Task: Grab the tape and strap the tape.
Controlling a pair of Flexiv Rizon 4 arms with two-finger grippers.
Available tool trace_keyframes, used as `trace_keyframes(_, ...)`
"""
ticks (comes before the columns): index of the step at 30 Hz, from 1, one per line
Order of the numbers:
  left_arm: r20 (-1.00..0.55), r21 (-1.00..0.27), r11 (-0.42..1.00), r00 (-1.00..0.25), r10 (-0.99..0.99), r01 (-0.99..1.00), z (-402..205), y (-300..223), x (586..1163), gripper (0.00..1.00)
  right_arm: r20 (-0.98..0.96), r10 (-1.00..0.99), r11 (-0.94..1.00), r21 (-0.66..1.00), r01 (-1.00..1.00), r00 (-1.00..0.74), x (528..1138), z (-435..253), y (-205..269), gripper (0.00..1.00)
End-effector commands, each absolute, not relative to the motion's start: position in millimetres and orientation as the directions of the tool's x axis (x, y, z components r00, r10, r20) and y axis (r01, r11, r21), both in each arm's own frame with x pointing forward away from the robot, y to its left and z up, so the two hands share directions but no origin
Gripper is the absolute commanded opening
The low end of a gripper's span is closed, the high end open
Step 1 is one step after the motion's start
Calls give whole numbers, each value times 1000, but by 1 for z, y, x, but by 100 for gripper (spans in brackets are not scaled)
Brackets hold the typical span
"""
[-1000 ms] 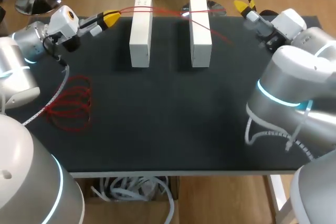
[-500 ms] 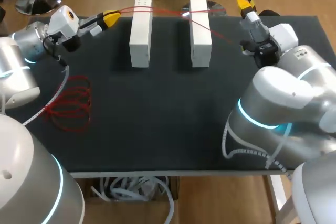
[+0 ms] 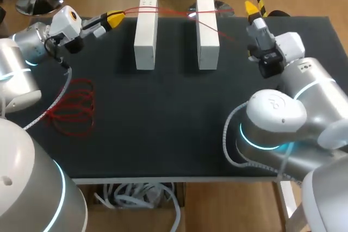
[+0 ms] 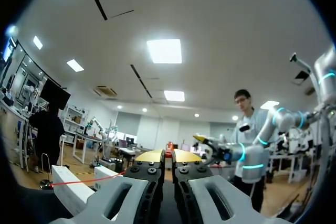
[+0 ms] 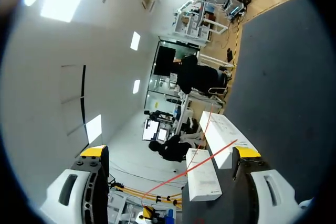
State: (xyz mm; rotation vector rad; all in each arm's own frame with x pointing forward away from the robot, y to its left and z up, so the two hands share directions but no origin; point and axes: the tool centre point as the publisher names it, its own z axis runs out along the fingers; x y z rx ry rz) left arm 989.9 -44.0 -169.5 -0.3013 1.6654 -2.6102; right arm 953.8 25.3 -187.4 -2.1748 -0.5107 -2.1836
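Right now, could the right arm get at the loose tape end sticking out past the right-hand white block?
Probably yes. The right pincer is open and hovers close beside the tape, whose loose end sticks out past the block in the air, with nothing between them.

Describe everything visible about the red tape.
The red tape is a thin, cord-like strand. Pinched in the left claw, it runs over the far end of the left white block, crosses itself atop the right white block and sticks out past it in the air. More lies coiled near the table's left edge.
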Motion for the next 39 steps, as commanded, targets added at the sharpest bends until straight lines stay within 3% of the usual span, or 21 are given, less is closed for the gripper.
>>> trace_keyframes(1,146,-902,-425,-980,-135,-76,-169,-45,989,0,976,216,-945,217,243,-29,954,-187,24,100)
trace_keyframes(7,146,-902,-425,-980,-135,-76,-169,-45,989,0,976,216,-945,217,243,-29,954,-187,24,100)
trace_keyframes(17,146,-902,-425,-980,-135,-76,-169,-45,989,0,972,-104,-975,-142,169,212,965,-201,59,100)
trace_keyframes(39,146,-902,-425,-980,-135,-76,-169,-45,989,0,936,-291,-957,-281,-77,198,990,-217,91,100)
